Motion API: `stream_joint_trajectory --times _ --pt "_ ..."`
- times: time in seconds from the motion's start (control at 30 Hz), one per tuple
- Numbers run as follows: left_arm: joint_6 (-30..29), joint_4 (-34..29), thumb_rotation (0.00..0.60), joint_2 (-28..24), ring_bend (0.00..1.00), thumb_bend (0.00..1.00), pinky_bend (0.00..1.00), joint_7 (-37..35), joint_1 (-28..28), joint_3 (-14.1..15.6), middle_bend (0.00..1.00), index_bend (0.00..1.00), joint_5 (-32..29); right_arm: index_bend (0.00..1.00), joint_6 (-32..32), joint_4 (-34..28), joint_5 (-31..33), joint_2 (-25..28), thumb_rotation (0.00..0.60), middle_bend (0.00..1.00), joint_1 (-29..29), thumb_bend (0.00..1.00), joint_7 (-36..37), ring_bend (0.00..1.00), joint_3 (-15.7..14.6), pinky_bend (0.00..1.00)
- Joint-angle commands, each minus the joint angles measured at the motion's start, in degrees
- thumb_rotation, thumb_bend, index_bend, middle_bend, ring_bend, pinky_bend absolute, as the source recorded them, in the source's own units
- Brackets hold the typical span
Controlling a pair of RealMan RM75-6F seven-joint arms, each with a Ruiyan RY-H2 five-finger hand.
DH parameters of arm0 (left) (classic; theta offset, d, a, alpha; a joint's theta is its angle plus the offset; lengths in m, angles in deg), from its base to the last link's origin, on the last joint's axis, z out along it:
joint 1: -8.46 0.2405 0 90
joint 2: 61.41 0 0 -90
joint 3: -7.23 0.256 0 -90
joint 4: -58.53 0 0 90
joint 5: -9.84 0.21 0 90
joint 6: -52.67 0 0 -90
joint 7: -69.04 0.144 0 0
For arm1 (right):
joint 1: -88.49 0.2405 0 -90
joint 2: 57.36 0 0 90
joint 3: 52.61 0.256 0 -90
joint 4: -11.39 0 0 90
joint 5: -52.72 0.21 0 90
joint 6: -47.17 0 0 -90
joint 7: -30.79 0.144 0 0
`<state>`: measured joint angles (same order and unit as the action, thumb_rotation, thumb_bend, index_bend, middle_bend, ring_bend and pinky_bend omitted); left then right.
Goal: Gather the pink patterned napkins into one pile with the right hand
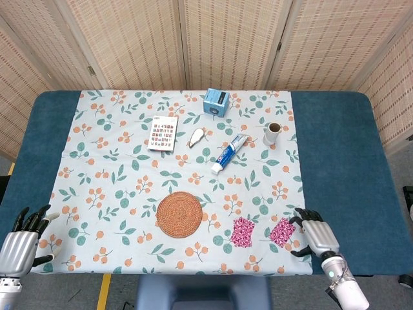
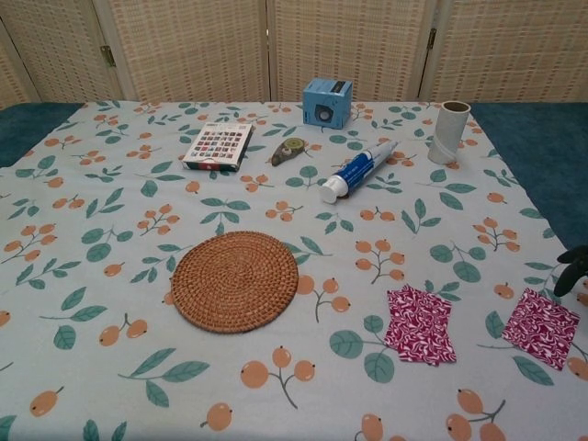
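Three pink patterned napkins lie flat near the table's front right, two of them overlapping in a stack. The stack (image 1: 242, 231) (image 2: 420, 323) is right of the woven mat. The other napkin (image 1: 282, 232) (image 2: 541, 327) lies further right, by the cloth's edge. My right hand (image 1: 317, 232) (image 2: 573, 266) hovers just right of that other napkin, fingers apart and holding nothing; only its fingertips show in the chest view. My left hand (image 1: 22, 236) sits at the front left corner, fingers spread, empty.
A round woven mat (image 1: 179, 214) lies left of the napkins. Further back are a toothpaste tube (image 1: 229, 154), a cardboard tube (image 1: 272, 133), a blue box (image 1: 217, 101), a small patterned booklet (image 1: 162, 133) and a tape dispenser (image 1: 197, 136).
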<state>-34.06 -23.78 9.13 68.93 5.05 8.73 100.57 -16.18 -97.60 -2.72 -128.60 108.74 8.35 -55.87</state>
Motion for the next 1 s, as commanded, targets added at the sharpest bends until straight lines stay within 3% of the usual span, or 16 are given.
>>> stream_joint_trajectory --times 0.03,0.37,1.0 --pt "-0.01 -0.07 0.6 -0.05 0.2 0.21 0.0 0.13 0.0 0.02 0.13 0.26 0.05 0.28 0.71 -0.55 -0.42 1.1 0.569 0.1 -0.48 0.12 1.1 0.0 -0.69 0.0" --pt "-0.06 -0.57 0.6 -0.1 0.2 0.21 0.0 0.57 0.01 0.04 0.13 0.26 0.21 0.28 2.47 0.75 0.21 2.43 0.569 0.1 -1.03 0.12 3.25 0.0 -1.24 0.0" --pt "0.56 0.12 0.6 0.22 0.2 0.21 0.0 0.14 0.03 -0.03 0.13 0.26 -0.45 0.28 3.72 3.06 2.59 -0.06 0.568 0.1 0.25 0.12 1.52 0.0 -0.08 0.0"
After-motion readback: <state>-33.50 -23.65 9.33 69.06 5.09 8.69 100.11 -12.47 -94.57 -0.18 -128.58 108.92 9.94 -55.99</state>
